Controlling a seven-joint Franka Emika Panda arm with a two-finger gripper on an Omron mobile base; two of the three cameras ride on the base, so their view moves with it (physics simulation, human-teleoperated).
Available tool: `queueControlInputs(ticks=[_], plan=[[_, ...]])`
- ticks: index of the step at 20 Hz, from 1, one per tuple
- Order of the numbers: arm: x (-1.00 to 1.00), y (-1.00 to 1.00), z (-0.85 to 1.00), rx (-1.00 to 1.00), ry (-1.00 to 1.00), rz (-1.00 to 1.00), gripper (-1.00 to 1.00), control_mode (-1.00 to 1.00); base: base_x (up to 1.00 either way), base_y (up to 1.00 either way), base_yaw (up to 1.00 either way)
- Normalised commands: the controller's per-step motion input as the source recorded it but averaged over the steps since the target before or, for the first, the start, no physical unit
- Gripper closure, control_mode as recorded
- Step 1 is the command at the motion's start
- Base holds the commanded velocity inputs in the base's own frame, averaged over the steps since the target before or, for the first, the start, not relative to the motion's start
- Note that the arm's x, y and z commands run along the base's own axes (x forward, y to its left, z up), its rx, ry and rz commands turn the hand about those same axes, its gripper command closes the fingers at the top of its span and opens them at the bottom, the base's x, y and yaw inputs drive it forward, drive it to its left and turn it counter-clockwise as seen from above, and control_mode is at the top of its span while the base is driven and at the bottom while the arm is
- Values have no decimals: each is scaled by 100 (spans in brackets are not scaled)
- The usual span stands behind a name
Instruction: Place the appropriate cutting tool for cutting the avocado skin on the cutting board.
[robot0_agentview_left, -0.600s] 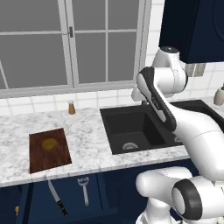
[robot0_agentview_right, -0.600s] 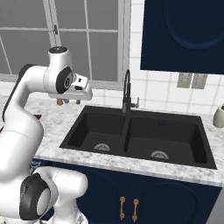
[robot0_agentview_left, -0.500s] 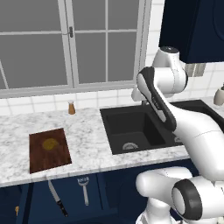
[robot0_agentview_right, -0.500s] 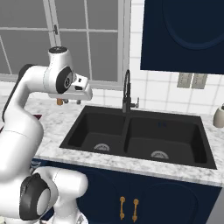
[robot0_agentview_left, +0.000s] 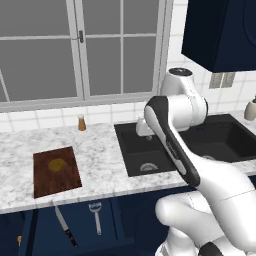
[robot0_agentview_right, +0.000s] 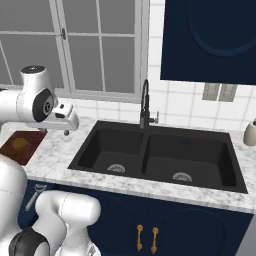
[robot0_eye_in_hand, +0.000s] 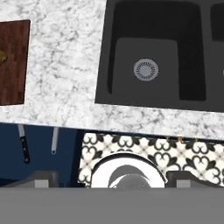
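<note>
Setting: a kitchen with a white-speckled marble counter (robot0_agentview_left: 100, 160), a paned window behind it and navy cabinet fronts below.
Cutting board (robot0_agentview_left: 56, 171): one, dark reddish-brown, flat on the counter at the far left of the left base view, its long axis running front to back.
Avocado (robot0_agentview_left: 57, 164): one, a small olive-yellow lump on the board, a little behind its middle.
Knife (robot0_agentview_left: 65, 226): one, in front of the counter edge and below the board in the open navy drawer, well apart from the board. Its long axis is nearly upright in the picture, leaning slightly; silver blade tip up and to the left, black handle down and to the right.
Slotted utensil (robot0_agentview_left: 95, 216): one, silver, just right of the knife (round head up, handle down), apart from it.
Shaker (robot0_agentview_left: 81, 123): one, orange-brown with a pale top, upright at the back of the counter near the window sill.
Sink (robot0_agentview_right: 155, 155): one black double basin, right of the board, two round drains counted, one dark faucet (robot0_agentview_right: 145, 105) behind the divider.
Gripper (robot0_agentview_right: 67, 131): held above the counter beside the sink's left rim, far from the knife, jaws spread wide with nothing between them.
</note>
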Motion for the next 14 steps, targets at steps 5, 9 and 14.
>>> queueControlInputs(ticks=[5, 9, 14], plan=[[-55, 100, -36, 1, 6, -5, -100, -100, 0, 0, 0], [-75, 100, -25, 0, 9, 0, -100, -100, 0, 0, 0], [-36, 100, -50, 0, 13, -2, -100, -100, 0, 0, 0]])
